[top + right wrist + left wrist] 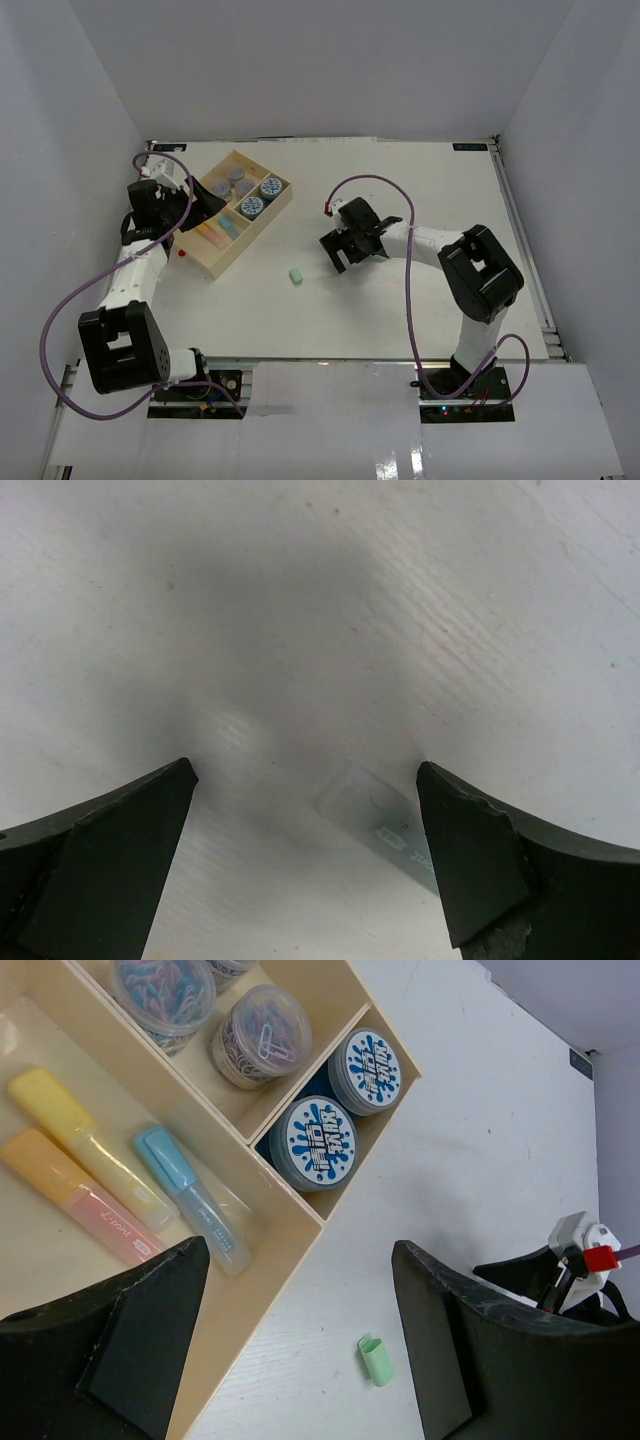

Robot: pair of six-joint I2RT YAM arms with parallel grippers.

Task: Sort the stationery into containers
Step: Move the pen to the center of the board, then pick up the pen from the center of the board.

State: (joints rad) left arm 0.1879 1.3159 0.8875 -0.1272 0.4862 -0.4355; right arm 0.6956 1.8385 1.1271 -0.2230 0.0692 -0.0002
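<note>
Seen from above, the sorting looks nearly done. The tray (255,230) at ten o'clock on the table (400,320) holds almost everything, the left gripper (208,203) hangs over it, and one green piece (295,274) lies loose at eight o'clock from the right gripper (342,255). The left wrist view shows its jaws spread wide and empty above the long section's highlighters (90,1145), one lettered perhaps "L-TONE". Two blue-and-white tubs (322,1142) at one o'clock carry splash logos I cannot read, and the clip jars (258,1035) sit at twelve. The right wrist view shows its jaws wide apart, holding nothing, with a blurred pale labelled item (375,815) at five o'clock, possibly a highlighter's body.
</note>
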